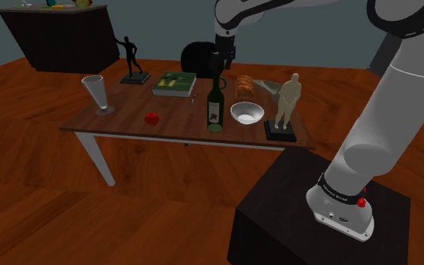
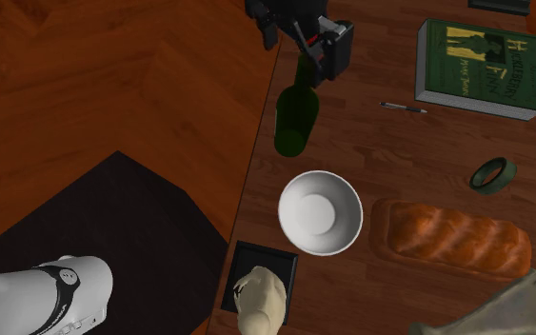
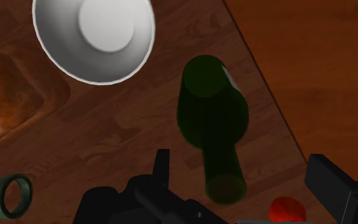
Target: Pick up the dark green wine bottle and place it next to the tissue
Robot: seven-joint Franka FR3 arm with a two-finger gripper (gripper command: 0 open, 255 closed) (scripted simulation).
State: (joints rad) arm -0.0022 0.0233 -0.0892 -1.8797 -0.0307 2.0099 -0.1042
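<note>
Fingers (image 3: 333, 181) of the gripper (image 3: 241, 168) stand wide apart, one on each side of the bottle (image 3: 212, 114) neck with a gap on both sides, so nothing is gripped. The bottle stands upright on the table (image 1: 127, 120), just beside the bowl (image 3: 95, 35) on its table-edge side.

By my reading the task has hardly begun. The approach looks made, while closing on the neck, lifting, carrying past the bowl and setting down all remain.

The wrist view gives the gaps at the neck, which the shoulder view cannot settle. The shoulder view gives height instead — the gripper hangs at or just above the bottle's top, and I cannot tell which. The second exterior view adds the goal: bread (image 2: 456, 238) lies beside the bowl, and along the bread's long side is a pale crumpled sheet (image 2: 518, 305) — probably the tissue.
</note>
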